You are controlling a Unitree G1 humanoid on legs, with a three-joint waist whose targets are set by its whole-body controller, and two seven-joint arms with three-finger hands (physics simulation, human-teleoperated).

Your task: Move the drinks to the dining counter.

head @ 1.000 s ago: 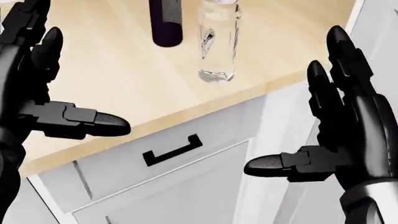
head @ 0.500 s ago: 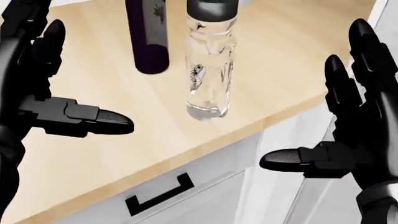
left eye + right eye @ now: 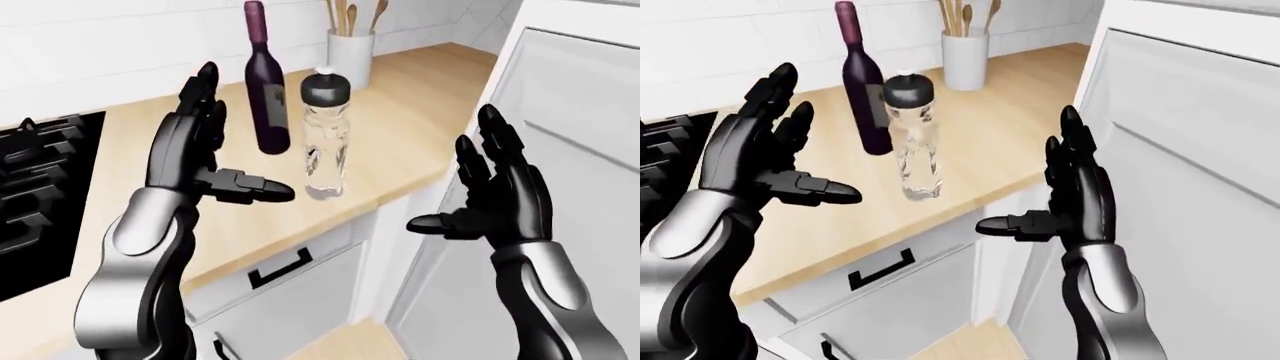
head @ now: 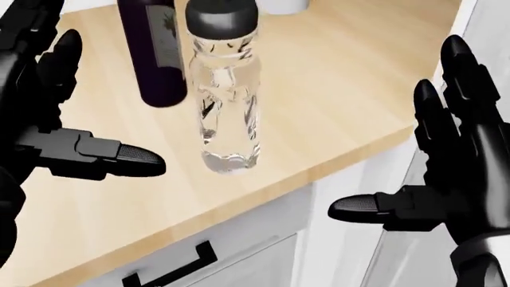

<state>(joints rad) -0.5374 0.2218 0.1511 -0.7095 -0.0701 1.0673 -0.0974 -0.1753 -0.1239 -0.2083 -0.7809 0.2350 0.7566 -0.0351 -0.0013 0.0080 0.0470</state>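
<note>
Reach step, nothing gripped yet — left hand (image 3: 195, 161) and right hand (image 3: 500, 199) both spread, water bottle (image 3: 325, 135) between their thumbs, wine bottle (image 3: 266, 90) just beyond — next, close in.

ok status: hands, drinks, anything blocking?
Left hand open, right hand open, both empty. Water bottle and wine bottle upright on the counter, ungrasped. Nothing between hands and bottles.

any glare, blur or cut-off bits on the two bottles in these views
Head view: clear water bottle sharp with dark refraction streaks, wine bottle cropped at the top. Left-eye view: both bottles whole, soft glare on the wine bottle's shoulder, faint shadows on the counter.
</note>
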